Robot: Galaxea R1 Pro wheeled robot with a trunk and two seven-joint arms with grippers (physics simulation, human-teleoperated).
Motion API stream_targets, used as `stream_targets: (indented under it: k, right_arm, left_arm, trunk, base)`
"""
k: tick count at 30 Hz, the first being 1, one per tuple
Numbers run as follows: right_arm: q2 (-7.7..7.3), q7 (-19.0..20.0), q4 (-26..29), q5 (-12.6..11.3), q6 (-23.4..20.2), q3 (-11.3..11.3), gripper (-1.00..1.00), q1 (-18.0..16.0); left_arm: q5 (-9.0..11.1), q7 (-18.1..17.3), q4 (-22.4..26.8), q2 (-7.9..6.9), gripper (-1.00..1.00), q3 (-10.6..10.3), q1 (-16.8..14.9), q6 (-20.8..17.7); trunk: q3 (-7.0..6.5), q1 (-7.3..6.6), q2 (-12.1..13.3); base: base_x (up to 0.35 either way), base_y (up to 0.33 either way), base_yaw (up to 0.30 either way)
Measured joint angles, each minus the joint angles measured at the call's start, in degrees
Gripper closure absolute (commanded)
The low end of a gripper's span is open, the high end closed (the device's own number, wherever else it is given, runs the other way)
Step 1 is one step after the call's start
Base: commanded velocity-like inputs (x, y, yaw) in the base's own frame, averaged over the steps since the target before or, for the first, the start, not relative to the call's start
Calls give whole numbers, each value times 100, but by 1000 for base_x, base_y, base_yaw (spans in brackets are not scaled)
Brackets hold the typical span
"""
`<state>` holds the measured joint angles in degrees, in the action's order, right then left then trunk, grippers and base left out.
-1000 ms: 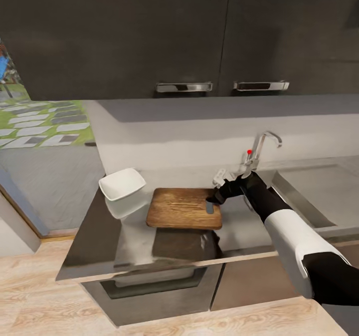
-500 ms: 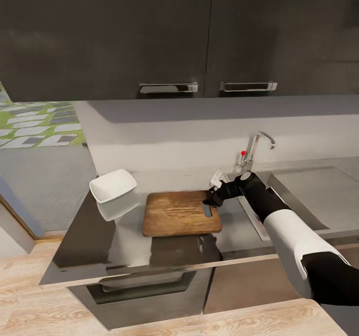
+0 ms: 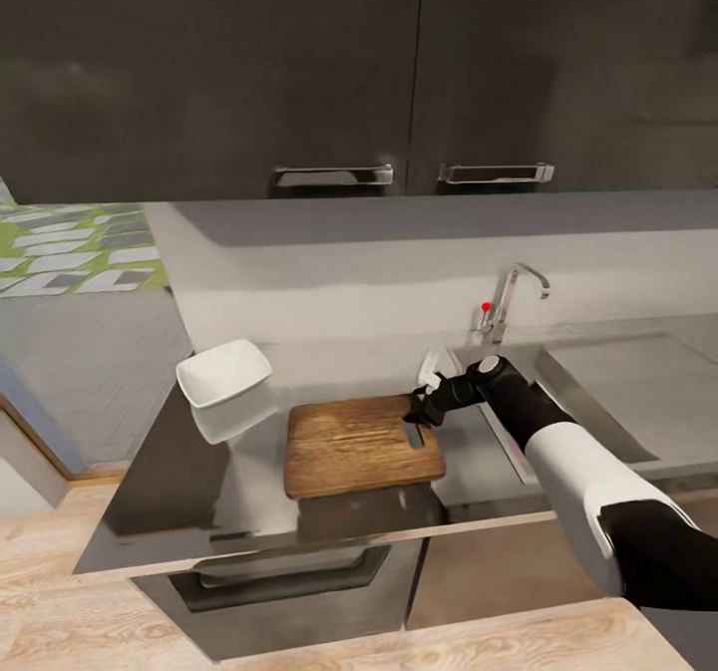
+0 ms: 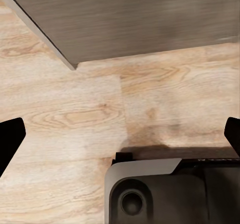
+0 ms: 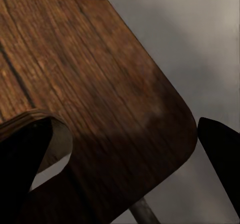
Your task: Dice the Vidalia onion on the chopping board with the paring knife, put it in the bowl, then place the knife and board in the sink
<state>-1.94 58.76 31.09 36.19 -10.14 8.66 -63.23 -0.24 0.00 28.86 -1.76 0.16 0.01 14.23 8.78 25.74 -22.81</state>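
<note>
Above the counter (image 3: 199, 492), the chopping board (image 3: 359, 444) hung w/ its slot end in the right gripper (image 3: 421, 414) — the gripper sat at the board's far corner by the slot, one finger (image 5: 20, 169) down at the handle hole, the other finger (image 5: 222, 154) off past the board's rounded corner. Jaws spread apart astride that corner, holding the wood between them. Beyond the board from the gripper stood the bowl (image 3: 224, 374), apart from the board. Behind the gripper, toward the arm, ran the sink (image 3: 598, 392) w/ its tap (image 3: 504, 304). Left gripper (image 4: 120, 134) hung over wood floor (image 4: 65, 114) — fingers wide apart, holding nothing.
</note>
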Motion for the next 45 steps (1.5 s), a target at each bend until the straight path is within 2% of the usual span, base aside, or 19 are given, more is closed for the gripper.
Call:
stream_targets:
  k: [4, 21, 27, 33, 45]
  right_arm:
    - [-1, -6, -231, 8, 256, -29, 100, -2]
    - [-33, -28, -344, -21, 472, -51, 100, -2]
    - [-39, -36, -441, -29, 495, -50, 100, -1]
    - [-63, -54, -645, -353, 656, -61, 100, -2]
    - [-73, -61, -763, -452, 710, -56, 100, -2]
  left_arm:
    - [0, 0, 0, 0, -100, 0, 0, 0]
    - [0, 0, 0, 0, -100, 0, 0, 0]
    - [0, 0, 0, 0, -100, 0, 2, 0]
    - [0, 0, 0, 0, -100, 0, -1, 0]
    - [0, 0, 0, 0, -100, -1, -1, 0]
  trunk:
    - [-1, 1, 0]
    - [-1, 1, 0]
    - [0, -2, -1]
    - [0, -1, 0]
    - [-1, 1, 0]
  base:
    - [61, -38, 0]
    - [7, -2, 0]
    - [228, 0, 0]
    - [269, 0, 0]
    - [28, 0, 0]
